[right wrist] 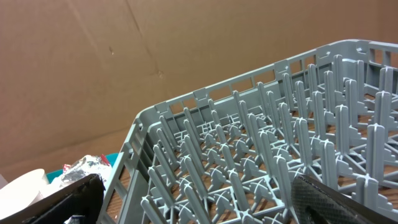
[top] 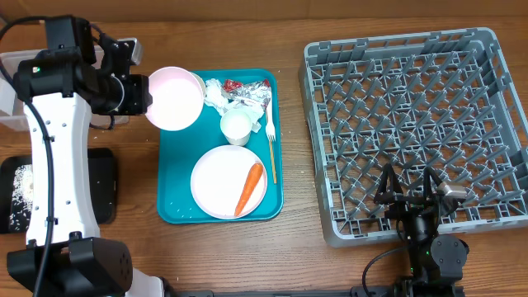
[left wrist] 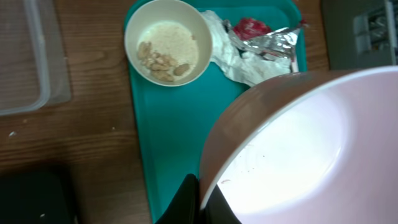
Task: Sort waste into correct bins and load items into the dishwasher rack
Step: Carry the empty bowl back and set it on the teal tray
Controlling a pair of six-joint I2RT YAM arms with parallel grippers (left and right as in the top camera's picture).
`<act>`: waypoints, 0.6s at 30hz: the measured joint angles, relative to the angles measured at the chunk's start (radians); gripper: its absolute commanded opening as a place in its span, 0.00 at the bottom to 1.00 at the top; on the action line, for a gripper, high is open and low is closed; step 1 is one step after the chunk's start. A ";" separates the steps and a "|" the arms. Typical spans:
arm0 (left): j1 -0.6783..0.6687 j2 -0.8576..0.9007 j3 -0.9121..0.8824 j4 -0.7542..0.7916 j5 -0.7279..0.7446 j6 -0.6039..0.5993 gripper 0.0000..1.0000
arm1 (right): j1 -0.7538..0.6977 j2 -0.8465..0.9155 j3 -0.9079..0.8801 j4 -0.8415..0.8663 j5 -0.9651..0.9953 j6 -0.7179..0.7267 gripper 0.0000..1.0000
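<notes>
Left gripper (top: 147, 93) pinched on the rim of a white bowl (top: 175, 97), rack well off to its right.
The bowl hangs over the teal tray (top: 175, 186)'s far-left corner, above a 2nd bowl (left wrist: 166, 43) holding beige bits (left wrist: 160, 61). The dishwasher rack (top: 404, 124) lies to the right of the tray, so I'd expect a long rightward carry. The right gripper (top: 410, 194), spread and empty, sits nearer, at the rack's near edge.
</notes>
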 measured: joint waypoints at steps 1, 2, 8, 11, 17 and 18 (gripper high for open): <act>-0.003 0.000 0.000 0.000 -0.026 -0.033 0.04 | 0.000 0.000 0.000 0.000 0.000 -0.001 1.00; -0.003 0.000 0.000 0.000 -0.041 -0.066 0.04 | 0.000 0.000 0.000 0.000 0.000 -0.001 1.00; 0.005 0.000 0.000 -0.047 -0.010 -0.200 0.04 | 0.000 0.000 0.000 0.000 0.000 -0.001 1.00; 0.005 0.000 0.000 -0.101 0.002 -0.231 0.04 | 0.000 0.000 0.000 0.000 0.000 0.000 1.00; 0.005 0.000 0.000 -0.180 -0.001 -0.377 0.04 | 0.000 0.000 0.000 0.000 0.000 -0.001 1.00; 0.005 0.000 0.000 -0.209 -0.015 -0.428 0.04 | 0.000 0.000 0.000 0.000 0.000 0.000 1.00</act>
